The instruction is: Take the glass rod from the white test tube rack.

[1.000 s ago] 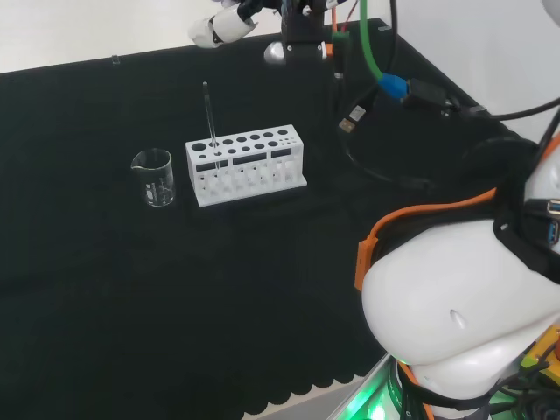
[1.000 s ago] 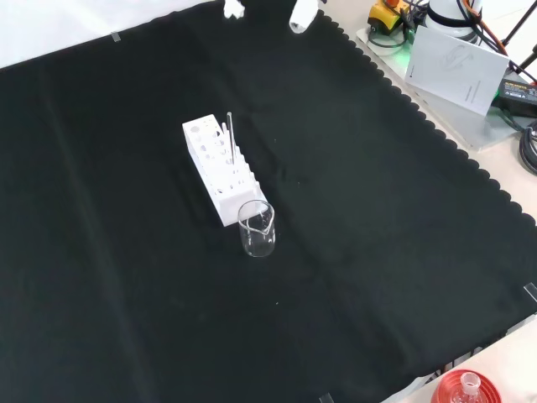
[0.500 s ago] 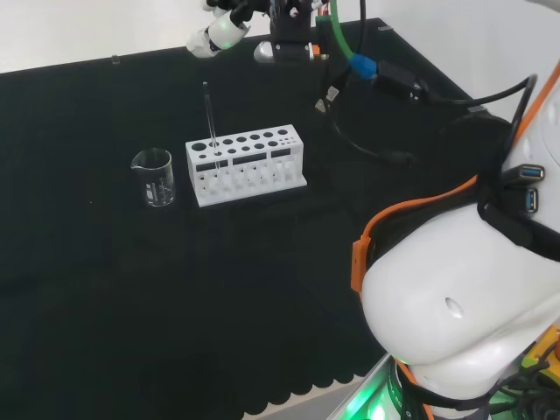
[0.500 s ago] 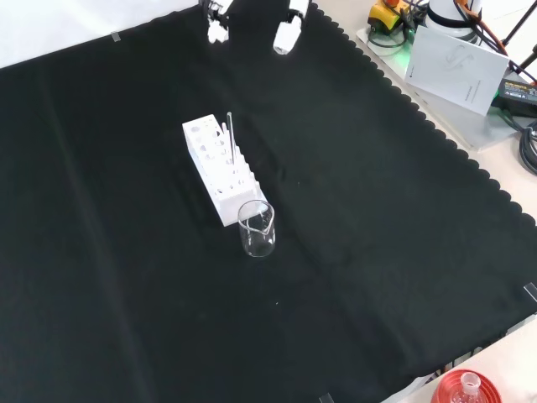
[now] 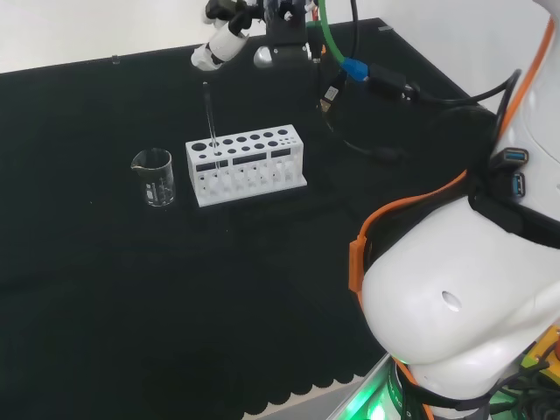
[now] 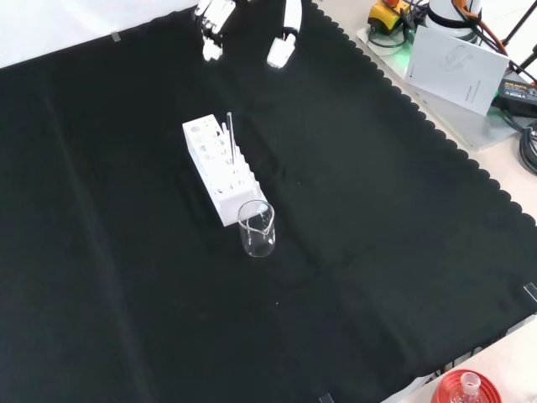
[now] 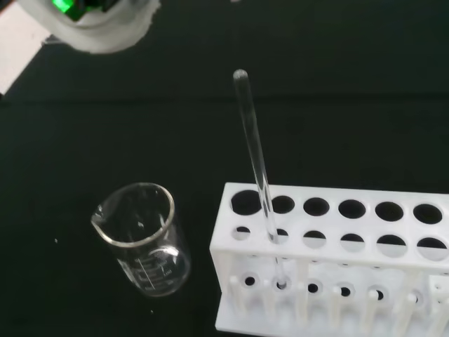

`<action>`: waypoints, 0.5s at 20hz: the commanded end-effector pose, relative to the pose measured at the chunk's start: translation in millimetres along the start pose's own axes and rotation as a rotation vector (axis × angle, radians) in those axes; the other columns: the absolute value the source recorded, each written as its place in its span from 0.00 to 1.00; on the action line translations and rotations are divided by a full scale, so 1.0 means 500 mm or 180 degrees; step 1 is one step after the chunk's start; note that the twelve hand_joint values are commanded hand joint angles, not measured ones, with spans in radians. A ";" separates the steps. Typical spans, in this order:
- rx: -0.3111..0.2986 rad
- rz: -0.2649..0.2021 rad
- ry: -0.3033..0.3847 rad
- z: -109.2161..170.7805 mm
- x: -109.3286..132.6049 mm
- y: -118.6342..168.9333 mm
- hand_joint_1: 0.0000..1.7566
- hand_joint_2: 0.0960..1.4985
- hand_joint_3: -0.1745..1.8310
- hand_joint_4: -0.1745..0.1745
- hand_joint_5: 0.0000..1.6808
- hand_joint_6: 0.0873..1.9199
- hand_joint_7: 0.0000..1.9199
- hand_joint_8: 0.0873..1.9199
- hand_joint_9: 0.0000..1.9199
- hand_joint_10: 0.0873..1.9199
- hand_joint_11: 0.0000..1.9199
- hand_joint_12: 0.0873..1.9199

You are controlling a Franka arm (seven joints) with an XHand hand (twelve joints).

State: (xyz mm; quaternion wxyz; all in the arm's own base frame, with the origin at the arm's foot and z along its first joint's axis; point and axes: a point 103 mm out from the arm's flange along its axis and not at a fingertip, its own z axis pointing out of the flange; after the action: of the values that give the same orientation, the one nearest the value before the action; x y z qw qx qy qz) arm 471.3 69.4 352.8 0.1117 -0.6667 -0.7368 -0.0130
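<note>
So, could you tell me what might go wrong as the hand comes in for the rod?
1. The glass rod is thin and leans in its hole, so the open hand, not yet touching it, could knock it rather than pinch it.
2. Pulled at an angle, the rod might catch the hole and tip the white rack.
3. The beaker stands right at the rack's end nearest the rod, so a shifting rack could bump it.
</note>
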 end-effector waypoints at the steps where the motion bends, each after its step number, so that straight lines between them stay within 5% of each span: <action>1: 0.0172 -0.0033 -0.0126 0.028 -0.001 0.042 0.48 0.39 0.32 0.00 0.26 0.07 0.23 0.42 0.23 0.44 0.15 0.71; 10: 0.0333 -0.0046 -0.0076 0.064 -0.006 0.076 0.47 0.38 0.33 0.00 0.26 0.07 0.24 0.42 0.24 0.44 0.16 0.71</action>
State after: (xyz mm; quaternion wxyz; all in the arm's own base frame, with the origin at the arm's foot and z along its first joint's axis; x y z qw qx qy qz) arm 501.5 74.8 326.5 0.1282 -0.6592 -0.7407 0.0203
